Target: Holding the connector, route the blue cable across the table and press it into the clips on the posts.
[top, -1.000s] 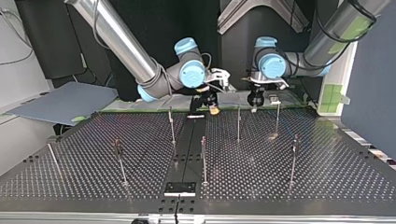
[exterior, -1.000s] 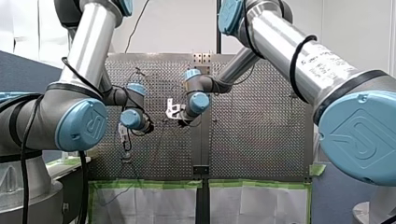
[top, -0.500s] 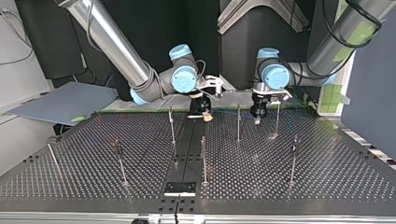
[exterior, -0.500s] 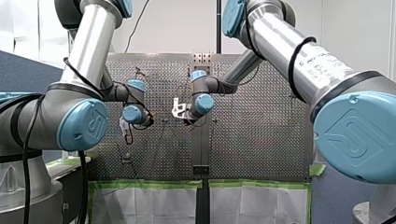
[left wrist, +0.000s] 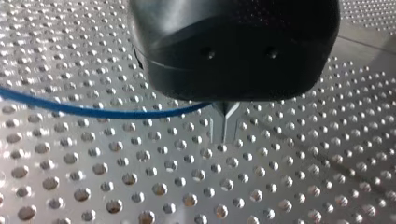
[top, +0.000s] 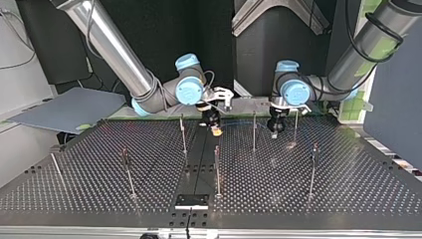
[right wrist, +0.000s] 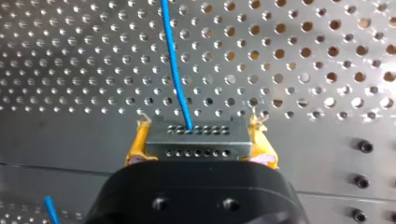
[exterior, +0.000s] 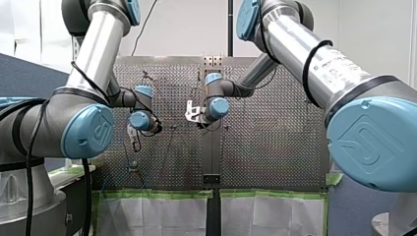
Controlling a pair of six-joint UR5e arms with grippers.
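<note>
A grey connector (right wrist: 196, 140) with rows of small holes sits between the yellow pads (right wrist: 137, 142) of my right gripper (right wrist: 196, 144), which is shut on it. The blue cable (right wrist: 175, 60) leaves the connector and runs ahead over the perforated table. My left gripper (left wrist: 224, 123) is black with metal fingers, shut on the blue cable (left wrist: 93, 111), which trails off to one side just above the table. In the top view my right gripper (top: 215, 130) hangs near the middle back, my left gripper (top: 275, 127) between two thin posts (top: 254, 132).
Several thin upright posts stand on the perforated table (top: 348, 189), among them one at the top view's middle (top: 217, 169), one at its left (top: 128, 172) and one at its right (top: 312, 169). A dark seam with a black plate (top: 191, 200) runs down the middle.
Both grippers have come down and forward toward the top view's camera, closer to the table and the back posts. The grips have not changed.
</note>
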